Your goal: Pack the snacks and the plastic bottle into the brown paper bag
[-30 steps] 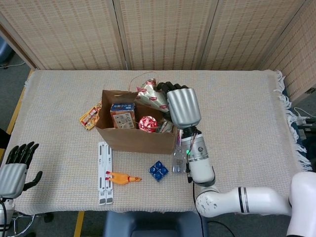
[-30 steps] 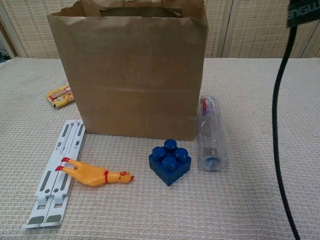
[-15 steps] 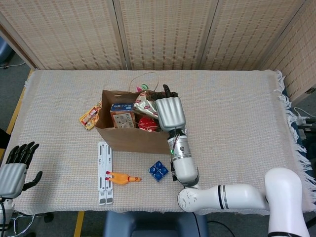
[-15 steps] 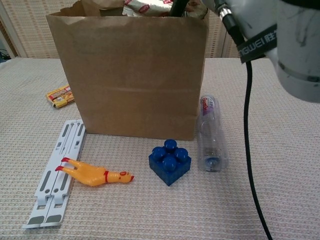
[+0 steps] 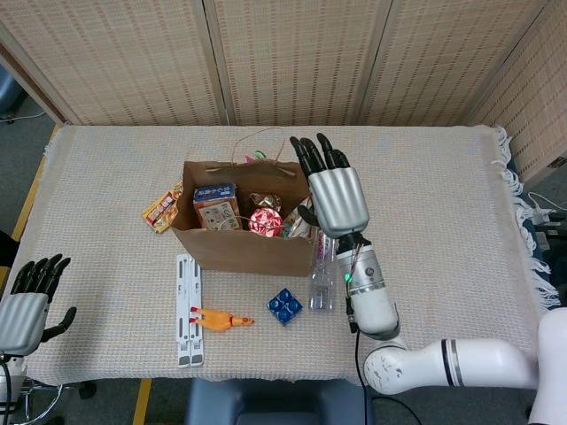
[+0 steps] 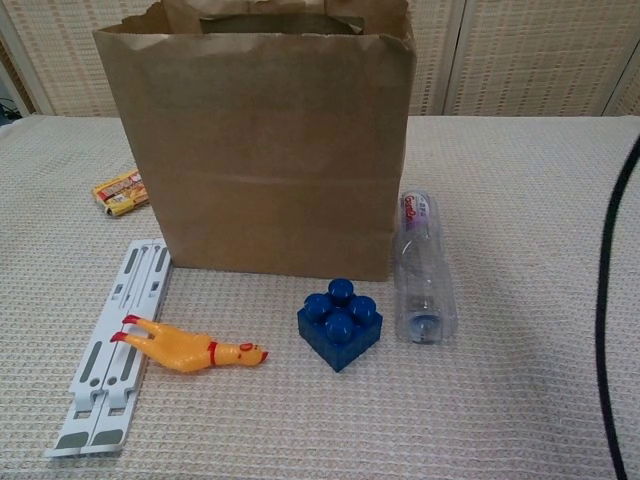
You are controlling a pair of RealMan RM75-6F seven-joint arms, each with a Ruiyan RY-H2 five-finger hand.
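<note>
1. The right hand [image 5: 337, 197], which half a second before was down at the mouth of the brown paper bag [image 5: 239, 248] with a silver snack packet, had lifted clear, fingers spread and holding nothing.
2. That packet [image 5: 264, 203] now lay inside the bag among the other snacks (a delivery made, I judged).
3. The plastic bottle [image 6: 424, 270] lay on the table just beside the bag, unpacked.
4. A yellow snack [image 5: 162, 209] sat outside the bag's left side.
5. The left hand [image 5: 25, 302] hung open and empty, well apart.

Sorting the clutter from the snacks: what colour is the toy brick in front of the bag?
The toy brick is dark blue, clearest in the chest view.
</note>
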